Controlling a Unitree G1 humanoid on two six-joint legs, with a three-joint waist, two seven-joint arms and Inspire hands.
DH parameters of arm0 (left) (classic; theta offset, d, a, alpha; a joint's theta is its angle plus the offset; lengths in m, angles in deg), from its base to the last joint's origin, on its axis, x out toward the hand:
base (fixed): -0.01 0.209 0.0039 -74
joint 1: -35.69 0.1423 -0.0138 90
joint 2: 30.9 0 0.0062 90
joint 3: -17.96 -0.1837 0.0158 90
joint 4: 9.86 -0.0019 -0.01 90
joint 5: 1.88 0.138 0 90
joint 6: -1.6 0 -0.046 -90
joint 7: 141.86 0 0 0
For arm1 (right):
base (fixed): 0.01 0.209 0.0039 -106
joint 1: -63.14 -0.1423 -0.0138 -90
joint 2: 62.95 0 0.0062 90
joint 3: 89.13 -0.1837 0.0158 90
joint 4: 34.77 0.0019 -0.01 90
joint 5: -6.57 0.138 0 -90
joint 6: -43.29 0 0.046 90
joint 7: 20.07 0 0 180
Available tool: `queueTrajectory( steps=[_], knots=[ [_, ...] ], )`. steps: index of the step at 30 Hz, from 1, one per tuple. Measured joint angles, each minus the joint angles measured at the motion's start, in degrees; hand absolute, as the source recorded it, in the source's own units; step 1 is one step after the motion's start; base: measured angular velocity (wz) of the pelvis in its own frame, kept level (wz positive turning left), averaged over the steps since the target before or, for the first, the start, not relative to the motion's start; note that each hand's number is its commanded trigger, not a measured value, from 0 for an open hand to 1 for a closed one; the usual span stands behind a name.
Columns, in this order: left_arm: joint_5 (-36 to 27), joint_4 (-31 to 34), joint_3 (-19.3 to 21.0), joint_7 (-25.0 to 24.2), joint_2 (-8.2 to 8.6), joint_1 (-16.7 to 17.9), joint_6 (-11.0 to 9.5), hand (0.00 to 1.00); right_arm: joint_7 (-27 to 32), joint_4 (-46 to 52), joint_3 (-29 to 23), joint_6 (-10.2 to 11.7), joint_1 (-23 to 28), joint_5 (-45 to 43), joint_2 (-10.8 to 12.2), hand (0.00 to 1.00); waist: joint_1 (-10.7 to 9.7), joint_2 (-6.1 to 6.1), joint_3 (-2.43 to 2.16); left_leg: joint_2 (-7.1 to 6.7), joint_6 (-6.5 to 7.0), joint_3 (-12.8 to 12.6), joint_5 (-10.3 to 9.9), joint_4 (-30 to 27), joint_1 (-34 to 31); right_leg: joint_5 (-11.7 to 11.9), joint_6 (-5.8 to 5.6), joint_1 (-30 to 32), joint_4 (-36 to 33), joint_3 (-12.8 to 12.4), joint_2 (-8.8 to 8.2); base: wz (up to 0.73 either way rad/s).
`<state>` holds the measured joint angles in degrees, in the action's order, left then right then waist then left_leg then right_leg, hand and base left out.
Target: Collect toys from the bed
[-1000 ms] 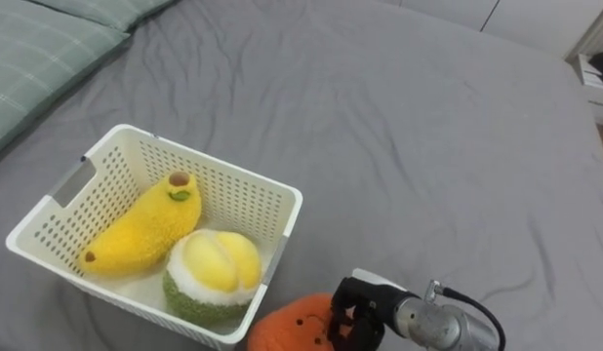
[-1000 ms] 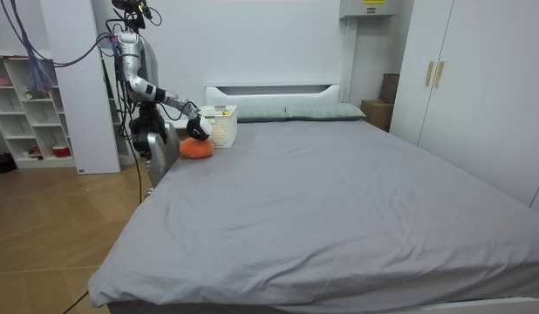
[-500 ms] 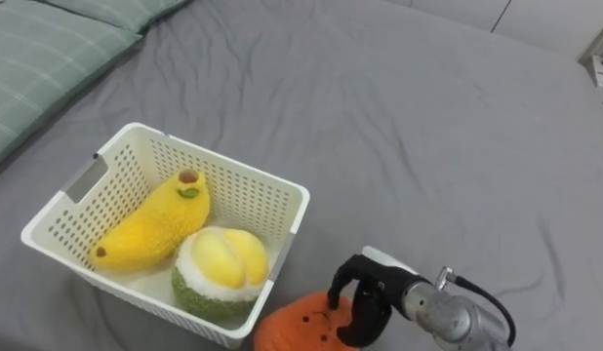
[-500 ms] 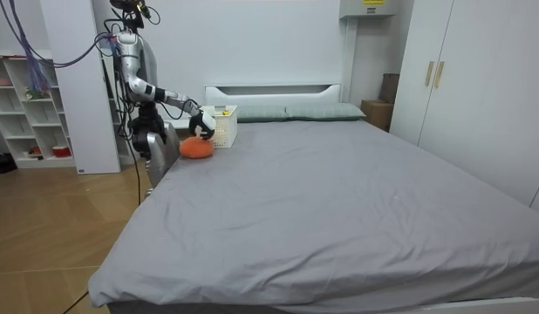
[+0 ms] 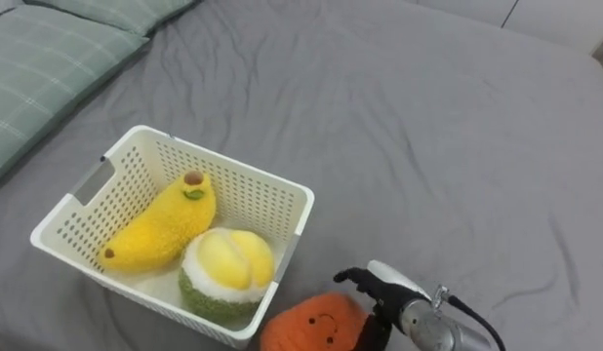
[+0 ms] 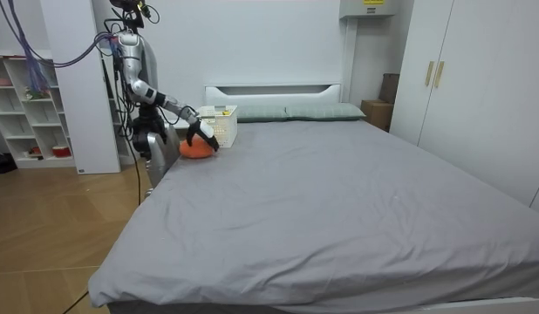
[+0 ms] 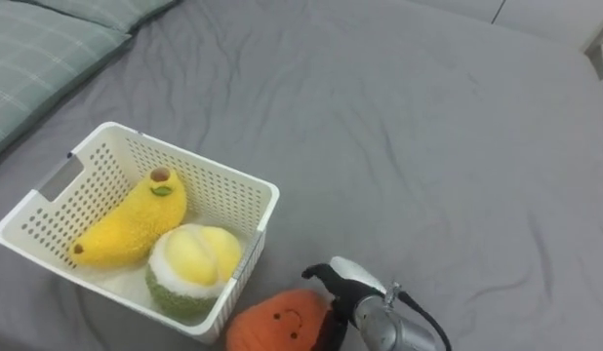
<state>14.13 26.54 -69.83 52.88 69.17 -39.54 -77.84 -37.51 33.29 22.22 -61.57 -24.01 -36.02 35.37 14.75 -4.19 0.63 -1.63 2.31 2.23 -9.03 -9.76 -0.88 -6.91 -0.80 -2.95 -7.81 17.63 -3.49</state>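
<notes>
the right robot hand (image 5: 378,292) has loosened. its fingers, curled over the orange toy (image 5: 316,325) a second ago, now stand spread at the toy's right side. the toy lies on the bed (image 5: 428,146), just beside the basket (image 5: 238,178), not yet collected. forearm low, reaching from lower right.

Fuzzy plush toys (image 5: 223,275) fill a perforated plastic basket (image 5: 253,195) on matt cloth bedding (image 5: 428,146).

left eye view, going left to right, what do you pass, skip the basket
pillow → banana plush → round green and yellow plush → orange plush → right hand
</notes>
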Motion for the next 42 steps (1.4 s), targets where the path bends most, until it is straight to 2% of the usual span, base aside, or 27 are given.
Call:
queueTrajectory(
  steps=[4,5,6,10,20,25,30,36,42],
  knots=[
    [0.5,0.4,-0.3,-0.2,0.36,0.1,1.2,0.0,2.0,-10.1,0.1,-0.2,-1.3,-0.2,1.0,0.0,0.0,0.71,-0.19,-0.17,0.12,1.0,-0.1,-1.0,-1.0,0.0,-0.05,0.0,0.0,1.5,-0.24,0.16],
    [0.5,0.7,-0.3,-0.3,0.39,0.2,1.4,0.0,2.5,-11.0,0.1,-0.1,-1.4,-0.2,1.1,0.2,0.0,0.8,-0.16,-0.18,0.12,1.1,-0.1,-1.1,-1.1,0.0,-0.07,0.0,0.0,1.6,-0.24,0.13],
    [0.9,0.8,-0.3,-0.4,0.4,0.4,1.7,0.0,3.2,-11.8,0.1,-0.1,-1.7,-0.2,1.2,1.0,-0.1,0.95,-0.14,-0.2,0.09,1.3,-0.2,-1.4,-1.5,0.0,-0.08,0.0,0.0,1.9,-0.22,0.14],
    [1.7,1.9,-0.3,-0.6,0.63,0.3,2.0,0.0,4.9,-14.4,0.2,0.0,-3.2,-0.2,1.5,1.0,0.0,0.98,-0.13,-0.27,0.04,1.8,-0.3,-1.9,-2.0,-0.2,-0.08,0.0,0.1,2.8,-0.3,0.09],
    [1.8,2.0,-0.3,-0.8,0.76,0.5,2.0,0.0,8.2,-17.7,0.5,0.5,-5.2,-0.3,1.5,1.0,0.1,0.31,-0.23,-0.99,0.12,1.9,-0.3,-1.9,-2.2,-1.1,-0.42,0.1,0.2,2.9,-0.53,0.02],
    [2.2,2.0,-0.2,-0.7,0.81,0.0,1.9,0.0,8.6,-18.2,0.5,0.8,-5.2,-0.3,1.6,1.0,0.3,0.01,0.48,-0.98,0.12,1.9,-0.3,-1.7,-2.4,-1.1,-0.45,0.3,0.3,2.9,-0.52,0.0],
    [2.2,2.0,-0.2,-0.7,0.82,0.2,1.9,0.0,8.7,-18.1,0.3,1.2,-5.2,0.0,1.5,1.0,0.2,-0.49,0.27,-0.96,0.13,2.5,-0.3,-1.8,-2.5,-1.1,-0.45,0.3,0.2,2.8,-0.55,0.02],
    [2.2,2.0,-0.2,0.3,0.84,0.5,0.4,0.0,9.2,-17.9,-0.1,3.8,-5.2,0.7,1.5,1.0,-0.2,-0.47,0.23,-0.96,0.13,2.7,-0.3,-2.1,-2.3,-1.1,-0.42,0.0,0.0,2.9,-0.54,0.01],
    [2.2,1.7,-0.2,0.2,0.81,0.6,0.4,0.0,10.1,-17.3,-0.9,4.4,-5.2,1.9,1.4,1.0,-0.3,-0.32,0.29,-0.97,0.13,2.5,-0.3,-2.3,-1.9,-1.0,-0.4,-0.2,-0.5,2.7,-0.58,-0.02]
  ],
)
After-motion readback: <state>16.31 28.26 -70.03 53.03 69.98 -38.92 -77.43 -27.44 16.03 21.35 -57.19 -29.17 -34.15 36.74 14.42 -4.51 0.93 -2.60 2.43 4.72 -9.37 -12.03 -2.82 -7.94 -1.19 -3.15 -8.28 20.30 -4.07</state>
